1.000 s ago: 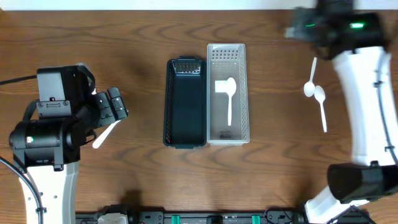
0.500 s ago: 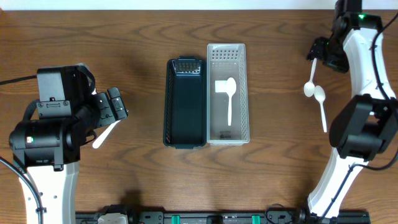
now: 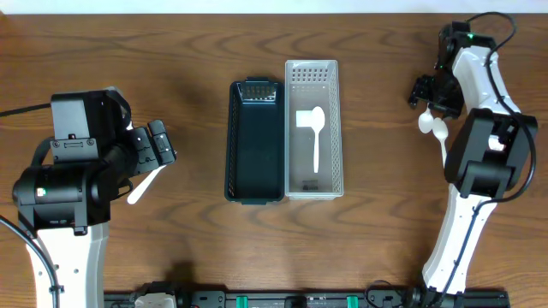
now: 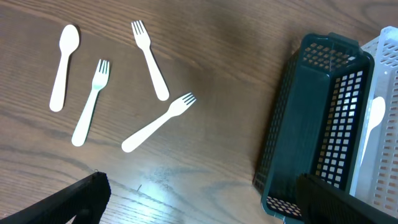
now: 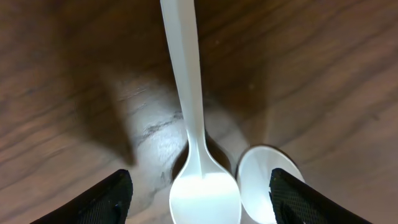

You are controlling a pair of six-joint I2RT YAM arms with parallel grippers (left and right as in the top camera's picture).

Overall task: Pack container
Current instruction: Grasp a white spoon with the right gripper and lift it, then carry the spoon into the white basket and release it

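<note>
A dark basket [image 3: 255, 141] and a white basket [image 3: 329, 128] stand side by side at mid-table; one white spoon [image 3: 314, 137] lies in the white basket. Two white spoons [image 3: 425, 122] [image 3: 441, 135] lie at the far right. My right gripper [image 3: 431, 92] is open just above them. In the right wrist view one spoon [image 5: 198, 137] lies between its open jaws [image 5: 202, 199], with the other spoon's bowl [image 5: 267, 183] beside it. My left gripper [image 3: 158, 145] is open and empty. The left wrist view shows a spoon [image 4: 64, 67] and three forks [image 4: 91, 101] [image 4: 150, 59] [image 4: 158, 122] beyond its jaws [image 4: 199, 199].
The dark basket [image 4: 317, 118] shows at the right of the left wrist view, with the white basket [image 4: 382, 93] behind it. One white utensil [image 3: 145, 184] shows under the left arm in the overhead view. Bare wooden table [image 3: 385, 214] lies between the baskets and the right spoons.
My right arm has swung in from the back right corner and come down over the two spoons. The left arm, baskets and cutlery have not moved.
</note>
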